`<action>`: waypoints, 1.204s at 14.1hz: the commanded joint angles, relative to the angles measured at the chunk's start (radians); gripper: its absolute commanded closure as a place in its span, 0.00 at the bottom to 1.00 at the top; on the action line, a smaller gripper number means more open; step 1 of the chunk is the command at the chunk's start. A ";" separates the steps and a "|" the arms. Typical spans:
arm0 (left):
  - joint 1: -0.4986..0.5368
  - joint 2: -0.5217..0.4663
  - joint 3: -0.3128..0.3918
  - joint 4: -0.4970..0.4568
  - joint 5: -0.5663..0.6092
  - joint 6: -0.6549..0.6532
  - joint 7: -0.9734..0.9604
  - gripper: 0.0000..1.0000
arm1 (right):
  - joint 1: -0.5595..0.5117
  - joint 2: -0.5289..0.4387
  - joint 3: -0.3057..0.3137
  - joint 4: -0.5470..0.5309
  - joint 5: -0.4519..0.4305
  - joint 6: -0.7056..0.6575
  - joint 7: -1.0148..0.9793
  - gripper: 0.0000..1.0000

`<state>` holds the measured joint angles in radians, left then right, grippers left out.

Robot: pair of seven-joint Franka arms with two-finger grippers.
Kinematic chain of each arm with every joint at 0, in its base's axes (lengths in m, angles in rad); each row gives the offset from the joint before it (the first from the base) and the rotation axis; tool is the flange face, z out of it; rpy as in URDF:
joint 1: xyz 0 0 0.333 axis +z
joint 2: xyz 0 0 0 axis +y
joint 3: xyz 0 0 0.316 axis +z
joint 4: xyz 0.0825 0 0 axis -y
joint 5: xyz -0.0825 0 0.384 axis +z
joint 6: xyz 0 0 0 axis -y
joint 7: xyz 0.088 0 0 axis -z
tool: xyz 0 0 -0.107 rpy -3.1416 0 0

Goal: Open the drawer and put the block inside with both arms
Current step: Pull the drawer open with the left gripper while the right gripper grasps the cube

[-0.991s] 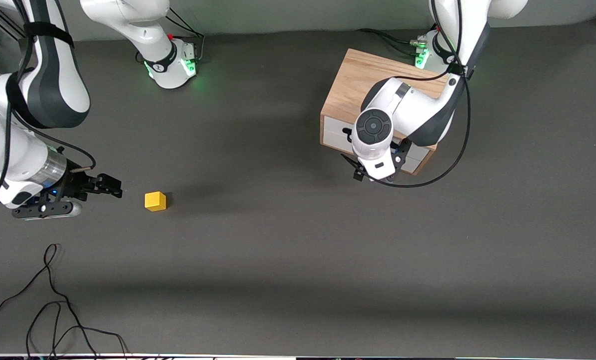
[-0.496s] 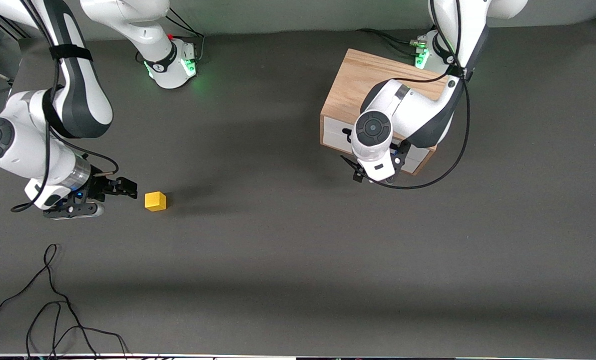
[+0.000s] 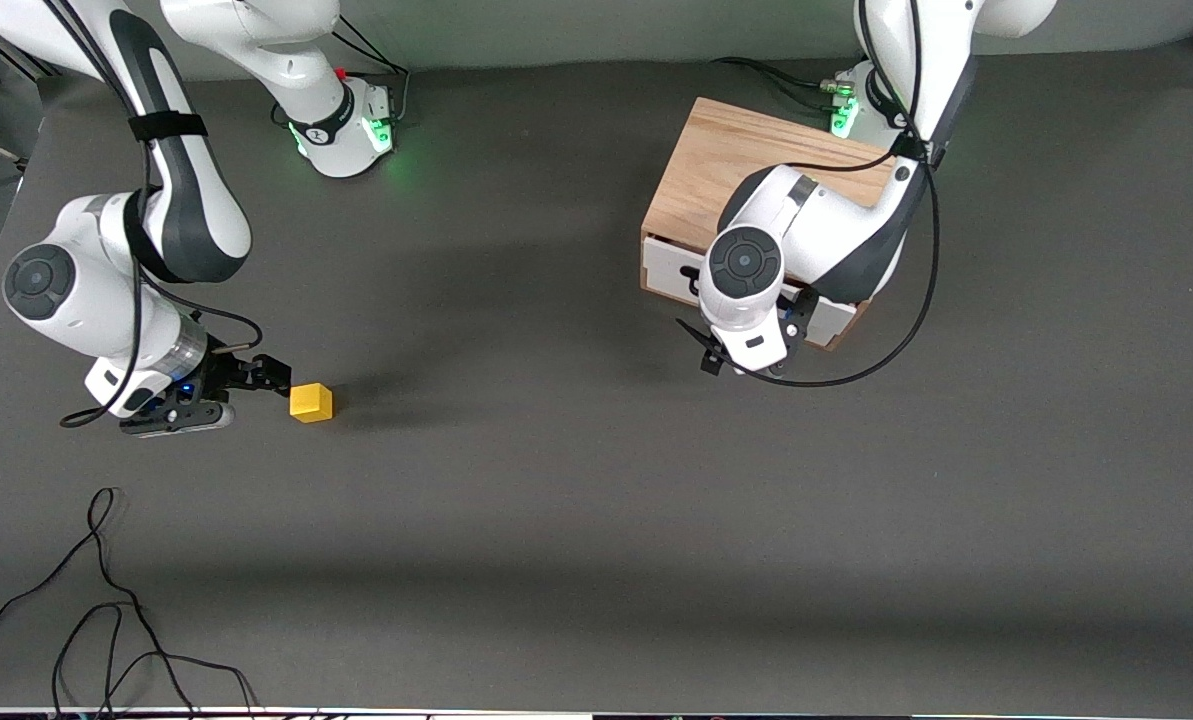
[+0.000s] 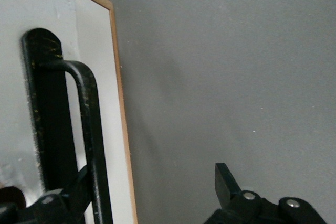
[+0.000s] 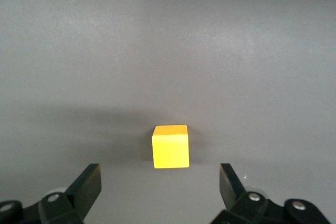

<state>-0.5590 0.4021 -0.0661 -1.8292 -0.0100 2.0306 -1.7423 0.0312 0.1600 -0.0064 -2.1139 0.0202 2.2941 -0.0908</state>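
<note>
Front view: dark grey counter (image 3: 576,520), oak cabinet (image 3: 726,165) toward the left arm's end, close to that arm's green-lit base (image 3: 841,115). Drawer (image 3: 671,270) with white front pulled out a little from the cabinet, its front mostly covered by the left arm. Left pincer (image 3: 746,350) down at the drawer front, hidden under the wrist here. Block (image 3: 311,402) on the counter toward the right arm's end, well apart from the cabinet and nearer to the camera. Right pincer (image 3: 271,380) well above the block, fingertips pointing at it, not touching. Loose black cable (image 3: 106,600) on the counter near the camera edge.

Left wrist view: white drawer front (image 4: 97,77) with oak edge, black wire handle (image 4: 86,129) running across it. One finger (image 4: 79,184) against the handle, the second finger (image 4: 226,184) well apart from it over bare counter; left pincer (image 4: 152,187) wide, gripping nothing.

Right wrist view: block (image 5: 170,146) resting on the counter, well ahead of the fingertips and centred on the gap. Right pincer (image 5: 160,184) wide, gap far broader than the block, nothing held.
</note>
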 commanded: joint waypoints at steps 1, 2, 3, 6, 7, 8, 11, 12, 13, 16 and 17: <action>-0.004 0.084 0.003 0.116 0.012 -0.001 -0.005 0.00 | -0.011 0.018 -0.003 -0.023 0.020 0.041 -0.049 0.00; -0.004 0.099 0.005 0.131 0.012 -0.001 -0.005 0.00 | -0.011 0.042 -0.003 -0.023 0.020 0.073 -0.049 0.00; -0.004 0.110 0.005 0.145 0.012 -0.001 -0.005 0.00 | -0.013 0.076 -0.006 -0.024 0.018 0.114 -0.059 0.00; -0.004 0.147 0.005 0.203 0.022 0.000 -0.005 0.00 | -0.011 0.147 -0.014 -0.023 0.020 0.174 -0.087 0.00; -0.004 0.161 0.005 0.224 0.024 0.000 -0.003 0.00 | -0.011 0.153 -0.014 -0.024 0.021 0.182 -0.087 0.00; -0.004 0.173 0.005 0.244 0.024 0.000 -0.003 0.00 | -0.011 0.161 -0.012 -0.026 0.023 0.195 -0.084 0.00; -0.004 0.198 0.005 0.283 0.030 0.000 -0.003 0.00 | -0.007 0.176 -0.014 -0.027 0.069 0.197 -0.079 0.00; -0.004 0.205 0.005 0.300 0.035 0.000 -0.003 0.00 | -0.007 0.181 -0.014 -0.035 0.069 0.197 -0.078 0.00; -0.004 0.216 0.005 0.317 0.035 0.000 -0.003 0.00 | -0.007 0.184 -0.014 -0.040 0.070 0.199 -0.076 0.00; -0.002 0.245 0.008 0.360 0.035 0.020 -0.003 0.00 | -0.005 0.202 -0.014 -0.044 0.073 0.199 -0.031 0.00; -0.002 0.248 0.009 0.361 0.035 0.055 -0.003 0.00 | -0.001 0.204 -0.014 -0.049 0.073 0.199 -0.011 0.00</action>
<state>-0.5569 0.5610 -0.0594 -1.5893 0.0122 1.9678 -1.7417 0.0274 0.3572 -0.0218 -2.1531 0.0699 2.4815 -0.1282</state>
